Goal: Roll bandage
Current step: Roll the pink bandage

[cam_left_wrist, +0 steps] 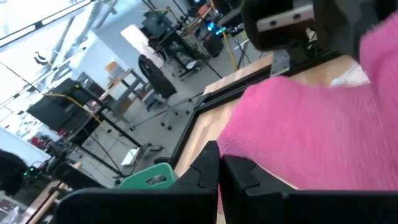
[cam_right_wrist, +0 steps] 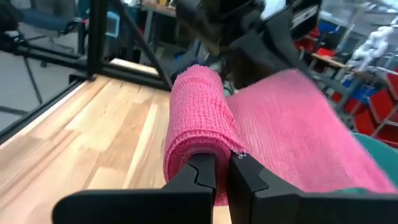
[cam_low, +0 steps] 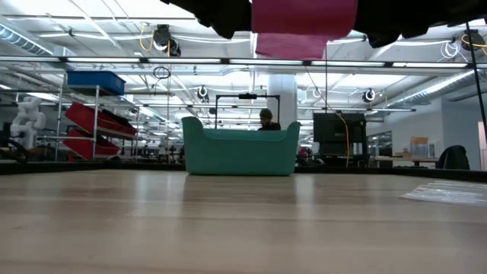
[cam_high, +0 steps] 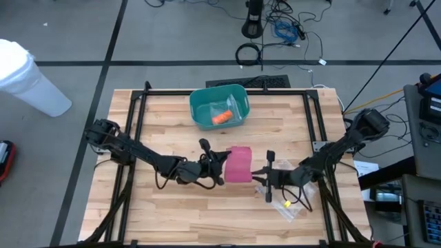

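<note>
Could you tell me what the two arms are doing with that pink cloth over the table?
They are rolling a pink bandage, held up off the wooden table. The right gripper is shut on the rolled end, and the left gripper is shut on the loose flat end, with the strip between them. Behind them stands a teal bin with something orange inside, and a clear wrapper lies near the right arm.

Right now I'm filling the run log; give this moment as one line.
left hand: shut on pink bandage | right hand: shut on bandage roll | bandage: held above table | teal bin: behind
</note>
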Motion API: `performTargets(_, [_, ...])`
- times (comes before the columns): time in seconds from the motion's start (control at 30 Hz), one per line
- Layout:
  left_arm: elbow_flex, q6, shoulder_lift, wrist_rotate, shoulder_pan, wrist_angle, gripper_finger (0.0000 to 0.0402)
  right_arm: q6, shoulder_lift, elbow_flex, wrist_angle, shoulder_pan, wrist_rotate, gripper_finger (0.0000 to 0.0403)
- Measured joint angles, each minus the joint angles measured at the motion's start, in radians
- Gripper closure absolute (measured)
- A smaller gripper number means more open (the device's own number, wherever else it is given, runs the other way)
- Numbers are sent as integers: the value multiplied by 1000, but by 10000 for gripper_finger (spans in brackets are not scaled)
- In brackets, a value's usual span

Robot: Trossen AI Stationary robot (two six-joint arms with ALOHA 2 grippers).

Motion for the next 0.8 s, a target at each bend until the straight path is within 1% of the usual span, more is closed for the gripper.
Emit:
performTargets(0.2, [0,7,0,1,-34,27,402,2,29,0,-1,0,0,398])
performTargets(0.5, [-1,135,0,3,-135,165,402,-7,30,0,7,0,7,398])
performTargets(0.57, [-1,154,-1,5,-157,173,402,-9,30,0,9,0,35,398])
performTargets(0.67, [-1,150,-1,33,-179,141,402,-13,30,0,9,0,98,398])
performTargets(0.8, [-1,106,-1,94,-196,96,402,-32,30,0,33,1,125,398])
